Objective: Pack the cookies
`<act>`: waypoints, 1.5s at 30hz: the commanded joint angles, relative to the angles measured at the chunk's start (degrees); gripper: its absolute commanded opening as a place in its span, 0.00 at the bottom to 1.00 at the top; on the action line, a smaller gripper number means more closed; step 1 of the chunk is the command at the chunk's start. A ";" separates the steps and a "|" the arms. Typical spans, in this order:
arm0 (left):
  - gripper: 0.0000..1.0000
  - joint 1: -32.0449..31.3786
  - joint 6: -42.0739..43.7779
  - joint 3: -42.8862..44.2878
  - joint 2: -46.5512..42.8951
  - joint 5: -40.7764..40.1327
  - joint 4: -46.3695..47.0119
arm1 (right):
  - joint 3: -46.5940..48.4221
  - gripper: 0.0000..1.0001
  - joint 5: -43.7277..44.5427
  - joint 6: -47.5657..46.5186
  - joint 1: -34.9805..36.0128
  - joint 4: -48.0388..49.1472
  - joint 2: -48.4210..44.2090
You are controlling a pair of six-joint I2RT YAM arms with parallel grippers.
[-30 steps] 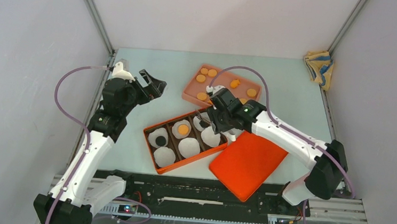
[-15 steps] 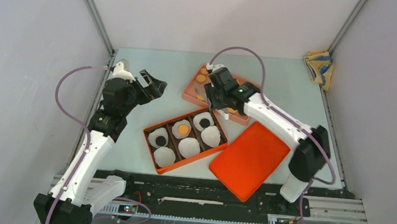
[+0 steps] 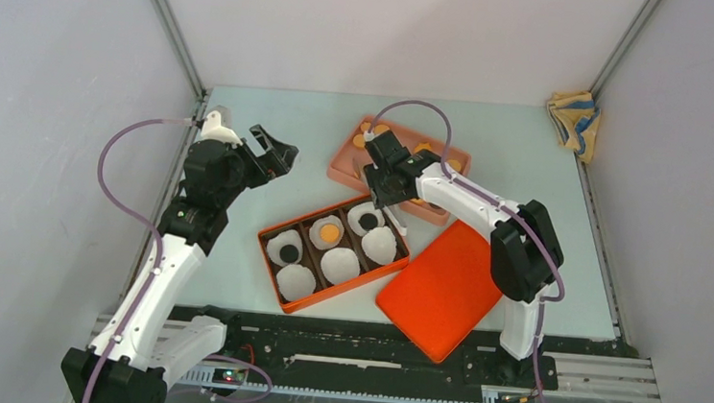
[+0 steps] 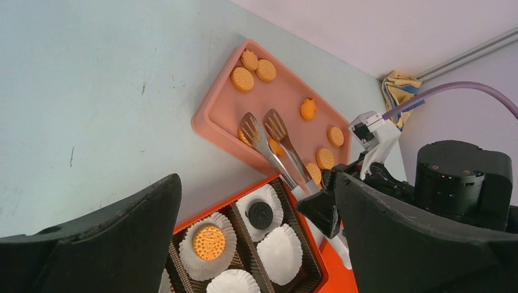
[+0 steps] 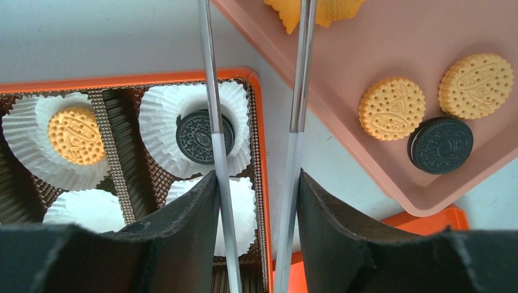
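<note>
On my right-hand feed, the right gripper [image 5: 256, 201] has its black fingers clamped on a pair of thin metal tongs [image 5: 211, 91]. The two polished arms run out side by side and end in flat, slotted tips that stand apart over the tray [image 5: 379, 36]. I cannot tell whether the tips touch anything.

That tray is smooth salmon-pink plastic, a shallow rectangle with rounded corners. Most of the cookies [image 5: 391, 108] lie loose in it: round embossed biscuits with scalloped edges, mostly orange, and one black sandwich cookie [image 5: 440, 145] close to the near rim.

Just beside the tray sits the orange box [image 5: 122, 80], split by a ribbed brown divider [image 5: 113, 159] into two rows of three. Each compartment holds a pleated white paper cup [image 5: 183, 101]. The three cups in the far row are filled (two black cookies and an orange one).

The left gripper [image 3: 278, 147] hangs spread wide above bare table, grasping nothing, well apart from the box.

A glossy orange lid [image 3: 443, 285] lies flat by the box. The table [image 3: 293, 110] is matte pale blue-green with faint scuffs. It is closed in by plain grey walls [image 3: 386, 31], and a crumpled yellow cloth [image 3: 571, 117] sits at the far right corner.
</note>
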 commanded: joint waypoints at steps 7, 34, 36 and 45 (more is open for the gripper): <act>1.00 0.76 0.34 -1.33 -0.40 0.65 1.30 | 7.18 0.56 -2.72 0.15 1.29 -4.42 -2.16; 1.00 1.34 -0.79 -2.24 -1.75 3.44 2.29 | 20.09 0.29 0.25 1.79 1.75 -18.79 4.41; 1.00 1.42 -0.80 -1.64 -2.08 3.06 1.55 | 18.00 0.26 1.19 1.59 2.35 -16.36 1.28; 1.00 2.82 -1.15 0.83 -2.98 1.87 -1.21 | 9.93 0.24 2.63 0.57 6.30 -10.66 -12.27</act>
